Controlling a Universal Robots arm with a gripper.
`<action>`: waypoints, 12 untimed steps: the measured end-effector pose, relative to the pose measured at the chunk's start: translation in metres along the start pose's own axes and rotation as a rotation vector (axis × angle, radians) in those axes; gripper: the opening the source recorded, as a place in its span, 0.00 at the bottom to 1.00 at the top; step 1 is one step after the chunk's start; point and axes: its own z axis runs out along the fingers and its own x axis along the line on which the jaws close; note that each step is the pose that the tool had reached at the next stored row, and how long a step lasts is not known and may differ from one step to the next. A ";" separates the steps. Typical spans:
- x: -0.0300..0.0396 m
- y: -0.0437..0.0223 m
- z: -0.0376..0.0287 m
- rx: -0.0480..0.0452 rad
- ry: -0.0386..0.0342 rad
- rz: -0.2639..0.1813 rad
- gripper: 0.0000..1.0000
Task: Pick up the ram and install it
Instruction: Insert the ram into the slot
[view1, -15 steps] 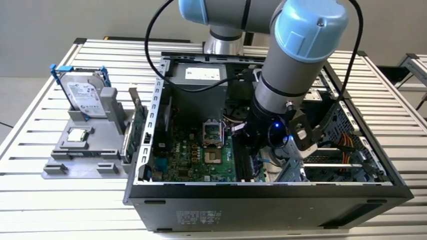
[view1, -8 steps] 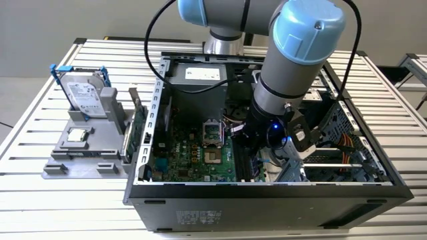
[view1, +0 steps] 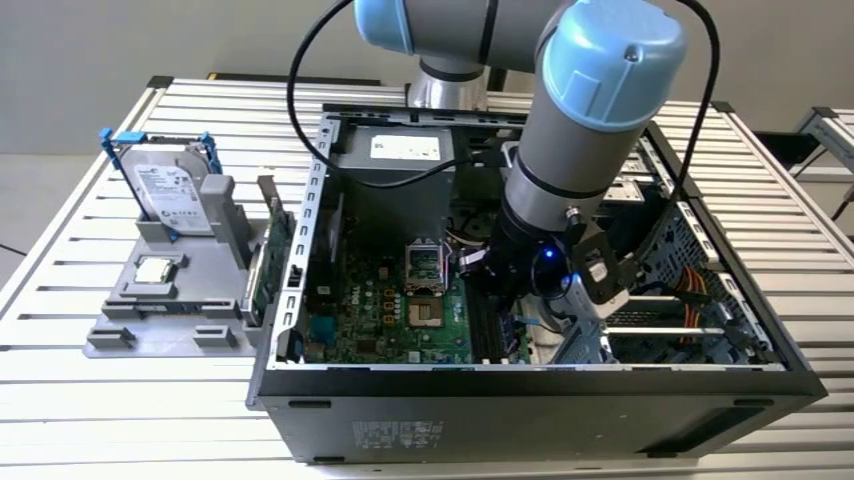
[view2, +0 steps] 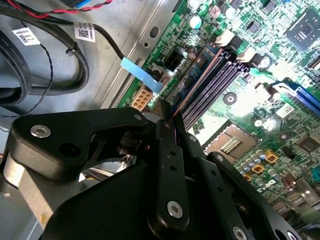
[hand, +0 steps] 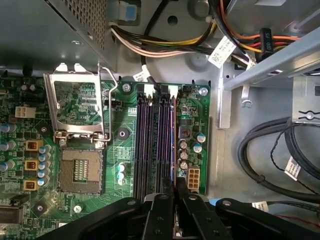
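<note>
Your tool (hand: 175, 192) down inside the open pc case (view1: 534, 400) on the desk (view1: 80, 400), fingers (view2: 167, 137) clenched on the ram (view2: 197, 90), thin stick edge-on over the outermost mem slot (hand: 172, 145) of the mobo (hand: 100, 165), beside the empty cpu socket (hand: 80, 170).

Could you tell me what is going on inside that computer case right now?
The robot arm has reached down into the open computer case, with its gripper low over the motherboard. The fingers are closed on the ram, a thin stick seen edge-on in both wrist views, lined up along the memory slots beside the open processor socket. Whether the stick is fully seated cannot be told. Outside the case, on the exterior view's left, a hard drive stands in a grey holder.
</note>
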 end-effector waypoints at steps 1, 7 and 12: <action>0.0000 0.0000 0.0005 -0.0002 0.0000 0.000 0.00; 0.0000 -0.0003 0.0039 0.0003 0.0001 0.000 0.00; 0.0000 -0.0003 0.0041 -0.0001 -0.0002 0.003 0.00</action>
